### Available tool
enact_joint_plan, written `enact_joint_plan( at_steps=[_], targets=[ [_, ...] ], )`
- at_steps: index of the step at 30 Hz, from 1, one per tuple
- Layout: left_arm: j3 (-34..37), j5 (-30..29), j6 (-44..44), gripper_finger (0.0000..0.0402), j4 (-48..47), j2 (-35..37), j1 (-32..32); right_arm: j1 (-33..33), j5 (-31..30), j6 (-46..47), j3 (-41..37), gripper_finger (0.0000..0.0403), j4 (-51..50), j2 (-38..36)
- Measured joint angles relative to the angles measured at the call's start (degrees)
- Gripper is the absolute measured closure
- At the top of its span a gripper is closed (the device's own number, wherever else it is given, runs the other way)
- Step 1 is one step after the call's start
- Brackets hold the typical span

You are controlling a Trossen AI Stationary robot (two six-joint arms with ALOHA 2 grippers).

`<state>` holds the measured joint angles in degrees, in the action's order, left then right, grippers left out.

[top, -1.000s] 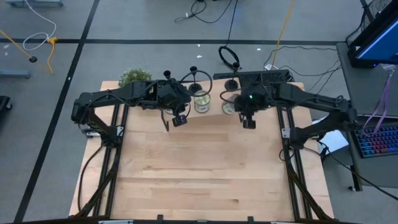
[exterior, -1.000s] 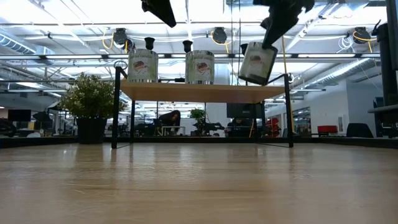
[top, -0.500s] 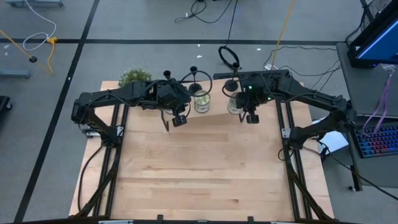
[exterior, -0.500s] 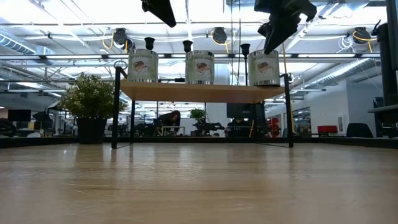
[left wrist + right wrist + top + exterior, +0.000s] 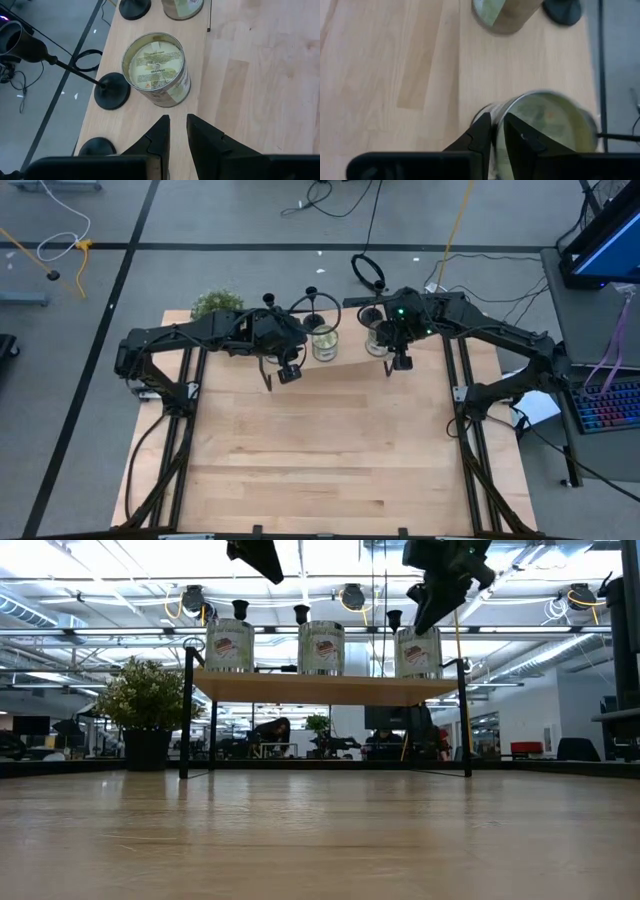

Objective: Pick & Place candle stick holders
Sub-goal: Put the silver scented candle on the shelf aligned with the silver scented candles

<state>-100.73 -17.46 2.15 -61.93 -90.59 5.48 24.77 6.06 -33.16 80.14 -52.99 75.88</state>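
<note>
Three black candle stick holders (image 5: 313,293) stand on their disc bases along the back of a raised wooden shelf (image 5: 320,687) at the table's far edge. In the low view their cups (image 5: 301,613) show behind three candle jars. My right gripper (image 5: 400,363) is letting go of the right-hand jar (image 5: 420,652), which stands upright on the shelf. My left gripper (image 5: 287,372) is slightly open and empty. It hovers above the shelf's left part, left of the middle jar (image 5: 156,67). My right gripper straddles the jar's rim (image 5: 495,111) on its near side. One finger is inside the jar and one outside. The fingers come from above, slanting toward the left. The jar stands upright with its bottom on the shelf.
A potted plant (image 5: 217,303) stands at the shelf's left end. The left jar (image 5: 230,645) and the middle jar (image 5: 321,647) stand in a row with the right-hand one. The bare wooden table (image 5: 330,450) spreads out on the near side of both grippers. Cables lie on the floor beyond.
My right gripper has moved toward the far edge and down with the jar. The jar hung tilted and clear of the shelf a second ago. It now stands upright on the shelf's right part, beside the right-hand holder.
</note>
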Motion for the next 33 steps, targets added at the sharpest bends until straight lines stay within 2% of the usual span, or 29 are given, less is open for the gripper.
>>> enact_joint_plan(
  at_steps=[7,14,21,33],
  targets=[
    [0.0,2.9,0.0,0.0332,0.0,0.0,0.0,0.0,0.0,-1.4,0.0,0.0360,-1.8,0.5],
    [0.0,2.9,0.0,0.0332,0.0,0.0,0.0,0.0,0.1,-5.3,0.0,0.0398,-2.6,0.5],
    [0.0,2.9,0.0,0.0332,0.0,0.0,0.0,0.0,0.2,-8.4,0.0,0.0386,-2.6,0.5],
    [0.0,3.0,-0.4,0.0332,0.0,0.0,0.0,0.0,0.2,-6.5,0.0,0.0385,-1.5,0.5]
  ],
)
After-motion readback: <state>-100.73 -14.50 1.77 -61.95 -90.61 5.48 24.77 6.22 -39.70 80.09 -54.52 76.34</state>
